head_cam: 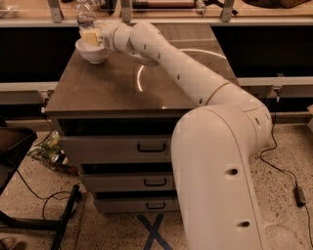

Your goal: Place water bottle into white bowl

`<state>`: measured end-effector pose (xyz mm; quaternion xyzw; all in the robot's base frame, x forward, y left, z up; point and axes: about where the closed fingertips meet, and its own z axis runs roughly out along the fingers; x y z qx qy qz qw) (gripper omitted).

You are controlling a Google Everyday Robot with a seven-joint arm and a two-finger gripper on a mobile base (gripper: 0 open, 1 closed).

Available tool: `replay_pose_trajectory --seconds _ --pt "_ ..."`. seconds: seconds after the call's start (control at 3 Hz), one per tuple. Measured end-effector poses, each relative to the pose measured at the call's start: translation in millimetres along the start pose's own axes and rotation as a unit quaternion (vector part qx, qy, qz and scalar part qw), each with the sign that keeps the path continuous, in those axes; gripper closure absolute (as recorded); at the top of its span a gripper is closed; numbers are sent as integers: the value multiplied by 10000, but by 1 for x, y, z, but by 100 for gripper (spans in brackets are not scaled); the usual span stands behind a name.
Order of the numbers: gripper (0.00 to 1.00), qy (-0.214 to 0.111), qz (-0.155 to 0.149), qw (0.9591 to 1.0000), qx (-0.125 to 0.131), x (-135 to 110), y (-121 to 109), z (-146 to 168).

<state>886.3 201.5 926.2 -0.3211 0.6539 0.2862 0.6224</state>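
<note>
At the table's [112,88] far-left corner, near both edges, the gripper [92,36] is letting go of the upright water bottle [84,15] over the white bowl [91,52]; the bottle's cap is cut off.

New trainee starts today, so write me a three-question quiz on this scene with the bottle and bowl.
1. True or false: the water bottle lies flat on the cabinet top.
2. Where is the gripper? A) just above the white bowl, at the bottle's lower part; B) beside the drawers; C) down at the floor.
3. Fill in: the cabinet front shows ___ drawer handles.

Key: 1 false, it stands upright at the far left corner; 2 A; 3 three.
</note>
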Motion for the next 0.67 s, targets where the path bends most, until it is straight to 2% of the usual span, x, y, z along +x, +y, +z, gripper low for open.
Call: replay_pose_trajectory --seconds 0.67 --pt "5 7 9 10000 -36 2 5 4"
